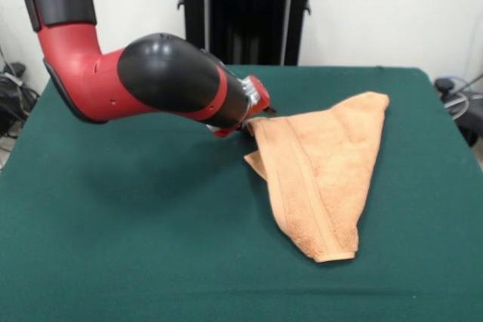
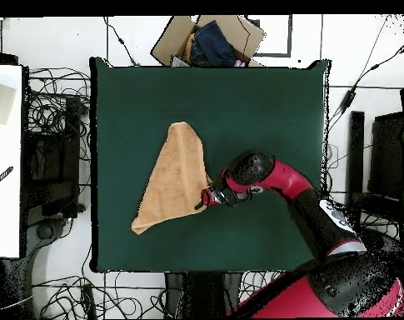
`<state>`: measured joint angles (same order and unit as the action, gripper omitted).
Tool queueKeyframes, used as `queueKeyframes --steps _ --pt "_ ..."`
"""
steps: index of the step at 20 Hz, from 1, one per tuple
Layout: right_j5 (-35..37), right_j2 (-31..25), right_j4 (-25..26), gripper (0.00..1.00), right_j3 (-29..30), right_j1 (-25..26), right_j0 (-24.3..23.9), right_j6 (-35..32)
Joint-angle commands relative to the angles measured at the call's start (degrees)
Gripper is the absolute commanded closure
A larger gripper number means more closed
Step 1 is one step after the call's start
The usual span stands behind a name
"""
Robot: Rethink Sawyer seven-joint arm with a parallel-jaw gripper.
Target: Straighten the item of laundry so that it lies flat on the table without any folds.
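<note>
Green felt table (image 1: pixel 136 246) filled the front view | peach towel (image 1: pixel 324 171) lay folded into a triangle right of centre | gripper (image 1: pixel 253 120) sat at its left corner, grip unclear || overhead: towel (image 2: pixel 172 179) left of centre, gripper (image 2: pixel 206 198) touching its right edge, cardboard box (image 2: pixel 209 37) beyond the far edge

No text, label, brand, number or sign could be read anywhere in either view, neither on the robot's arm nor on anything around it.
</note>
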<state>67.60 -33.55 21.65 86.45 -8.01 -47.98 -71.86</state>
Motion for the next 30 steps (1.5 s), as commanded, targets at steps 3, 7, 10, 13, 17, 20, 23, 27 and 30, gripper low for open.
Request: queueKeyframes --steps 3,7,10,13,17,20,23,27,30 --pt "-16.3 -2.5 4.7 0.0 -9.7 1.6 3.4 2.0" --pt "-16.5 -2.3 4.5 0.0 -9.8 1.6 3.6 1.8" --pt "-16.5 -2.3 4.4 0.0 -9.9 1.6 3.6 1.8" --pt "-16.5 -2.3 4.4 0.0 -9.8 1.6 3.6 1.7" --pt "-16.6 -2.2 4.4 0.0 -9.8 1.6 3.6 1.7" --pt "-16.6 -2.2 4.4 0.0 -9.8 1.6 3.6 1.6" --pt "-16.6 -2.2 4.5 0.0 -9.8 1.5 3.7 1.7" --pt "-22.2 -2.4 6.3 1.0 -7.7 0.9 2.9 0.9" --pt "-24.2 -1.5 6.0 1.0 -6.6 0.4 3.0 -1.9"
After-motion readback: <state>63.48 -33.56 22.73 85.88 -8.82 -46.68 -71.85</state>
